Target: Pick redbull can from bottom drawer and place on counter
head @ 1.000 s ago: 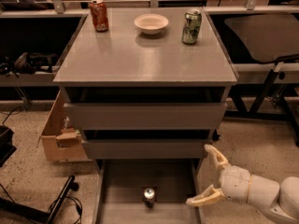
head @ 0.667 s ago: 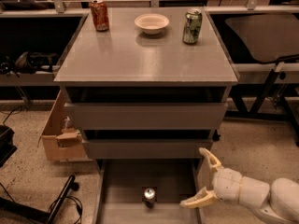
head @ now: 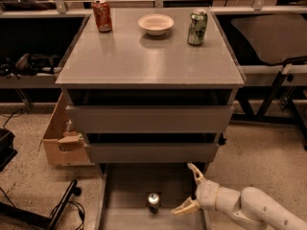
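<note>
The redbull can (head: 153,201) is seen standing upright in the pulled-out bottom drawer (head: 123,195), at its near middle. At left, a cardboard box (head: 61,139) is set beside the cabinet. On the counter (head: 148,63), a red-orange can (head: 101,15), a white bowl (head: 156,24) and a green can (head: 197,27) are lined along the far edge. Just right of the redbull can, the gripper (head: 182,188) is held with its fingers spread, apart from it.

Robot lab: gripper (head: 183,189) at bottom drawer (head: 125,188)
</note>
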Controlling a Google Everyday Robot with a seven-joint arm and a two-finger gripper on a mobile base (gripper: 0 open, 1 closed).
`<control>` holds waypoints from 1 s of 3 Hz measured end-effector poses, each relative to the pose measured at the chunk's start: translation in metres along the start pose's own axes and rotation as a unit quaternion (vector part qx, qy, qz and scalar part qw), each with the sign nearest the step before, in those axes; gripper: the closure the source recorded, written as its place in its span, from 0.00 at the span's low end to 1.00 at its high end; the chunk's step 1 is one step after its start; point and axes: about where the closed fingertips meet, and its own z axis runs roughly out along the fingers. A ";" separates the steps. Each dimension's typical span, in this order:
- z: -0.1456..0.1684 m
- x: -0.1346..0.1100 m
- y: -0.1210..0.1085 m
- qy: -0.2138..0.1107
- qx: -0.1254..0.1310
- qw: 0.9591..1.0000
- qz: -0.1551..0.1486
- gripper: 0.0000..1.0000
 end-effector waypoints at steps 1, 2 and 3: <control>0.045 0.065 -0.007 0.003 -0.021 1.000 -0.001 0.00; 0.085 0.114 -0.012 -0.003 -0.041 0.999 0.004 0.00; 0.126 0.151 -0.011 -0.020 -0.063 0.998 0.015 0.00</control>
